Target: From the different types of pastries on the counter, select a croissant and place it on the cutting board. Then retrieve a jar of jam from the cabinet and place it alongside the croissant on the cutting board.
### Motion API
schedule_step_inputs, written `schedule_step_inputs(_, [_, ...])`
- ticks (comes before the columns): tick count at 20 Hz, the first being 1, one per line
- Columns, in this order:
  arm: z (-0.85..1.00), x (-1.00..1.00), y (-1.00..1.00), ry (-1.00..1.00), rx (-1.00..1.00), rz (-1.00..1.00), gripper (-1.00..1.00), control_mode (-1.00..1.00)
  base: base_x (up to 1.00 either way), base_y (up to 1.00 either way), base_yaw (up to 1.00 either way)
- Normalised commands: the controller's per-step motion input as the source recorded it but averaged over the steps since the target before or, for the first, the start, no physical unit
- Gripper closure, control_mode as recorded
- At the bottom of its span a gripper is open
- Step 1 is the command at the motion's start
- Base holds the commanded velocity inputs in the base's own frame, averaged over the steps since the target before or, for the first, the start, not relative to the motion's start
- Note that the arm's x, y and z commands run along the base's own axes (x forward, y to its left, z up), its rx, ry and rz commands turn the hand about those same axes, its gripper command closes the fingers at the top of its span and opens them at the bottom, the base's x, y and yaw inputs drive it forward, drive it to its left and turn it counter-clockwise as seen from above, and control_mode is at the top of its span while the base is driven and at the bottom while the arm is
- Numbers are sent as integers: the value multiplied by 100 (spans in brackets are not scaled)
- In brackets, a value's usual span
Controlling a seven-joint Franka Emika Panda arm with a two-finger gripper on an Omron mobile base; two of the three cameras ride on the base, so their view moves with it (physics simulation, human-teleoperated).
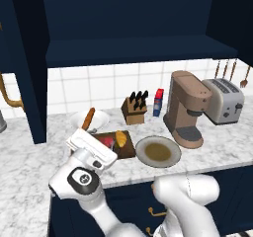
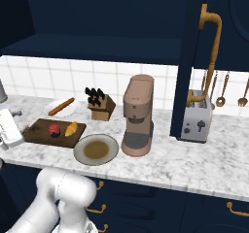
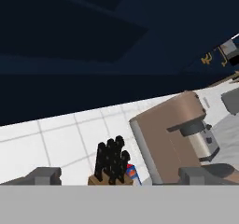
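The dark brown cutting board [image 1: 127, 148] [image 2: 40, 134] lies on the marbled counter [image 1: 29, 157]. On it rest the golden croissant [image 1: 121, 138] [image 2: 71, 128] and, just to its left, the jar of jam [image 1: 106, 142] [image 2: 54, 129]. My gripper [image 1: 97, 147] [image 2: 8, 128] hovers at the board's left end, tilted up toward the wall. In the hand view my gripper [image 3: 120, 176] is open, its fingertips [image 3: 44, 175] wide apart with nothing between them. A long baguette-like pastry [image 1: 88, 118] [image 2: 61, 106] lies on a white plate behind the board. Overhead is the navy cabinet [image 1: 138, 48], open.
A knife block [image 1: 134, 110] [image 3: 111, 162], a red-and-blue box [image 1: 158, 101], a brown coffee machine [image 1: 187, 107] [image 2: 137, 115] and a toaster [image 1: 225, 100] [image 2: 197, 120] line the wall. A round plate [image 1: 158, 152] [image 2: 96, 149] sits right of the board. Open cabinet doors [image 1: 29, 73] [image 2: 194, 57] jut out.
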Motion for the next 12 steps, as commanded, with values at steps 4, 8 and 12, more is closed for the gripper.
schedule_step_inputs(4, [9, -100, 56, 0, 2, 0, -100, -100, 0, 0, 0])
schedule_step_inputs(8, [0, -100, 71, 0, 0, 0, -100, -100, 0, 0, 0])
schedule_step_inputs(12, [0, -100, 89, 10, 0, 0, -100, -100, 0, 0, 0])
